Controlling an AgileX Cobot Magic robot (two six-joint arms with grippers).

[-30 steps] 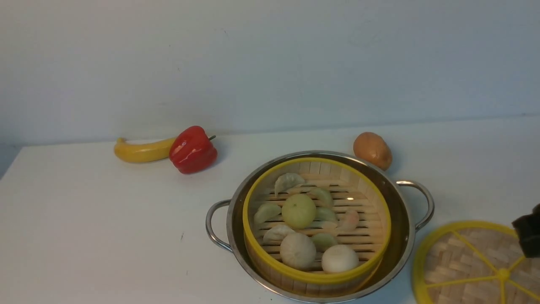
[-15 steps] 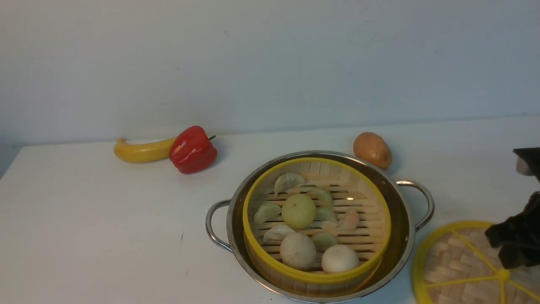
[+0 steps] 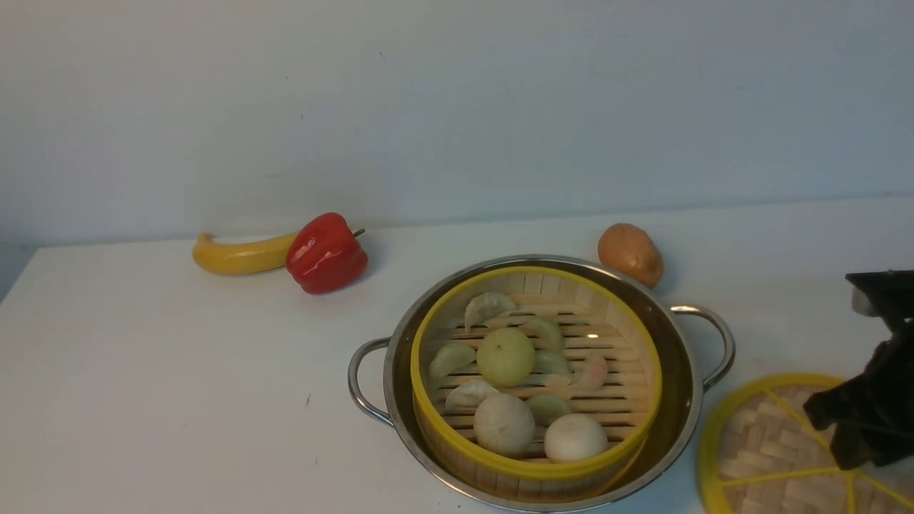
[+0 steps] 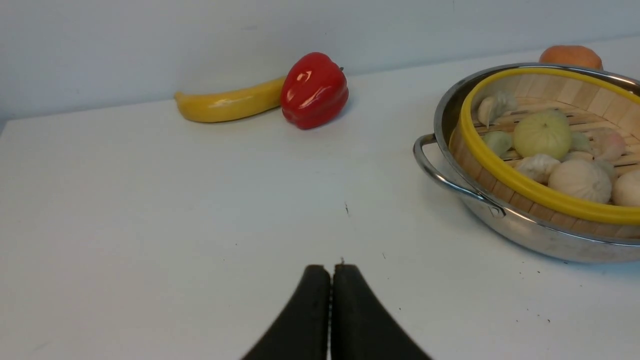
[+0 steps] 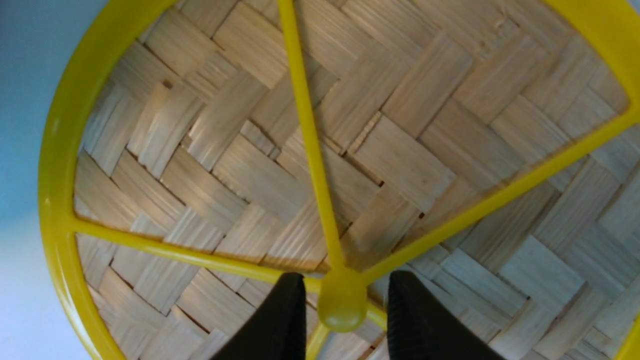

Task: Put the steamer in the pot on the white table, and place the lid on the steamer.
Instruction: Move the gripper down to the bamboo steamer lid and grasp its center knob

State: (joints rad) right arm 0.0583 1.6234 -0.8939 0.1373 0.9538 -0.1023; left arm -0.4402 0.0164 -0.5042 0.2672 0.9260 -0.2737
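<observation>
Straddling the knob of the lid, the right gripper is hovering, jaws apart; contact is unclear. The lid is running off-frame, near right. The left gripper is resting closed.

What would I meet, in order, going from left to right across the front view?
banana → red bell pepper → pot holding the steamer → lid

Soft, even light; faint shadows, glints on the pot.
</observation>
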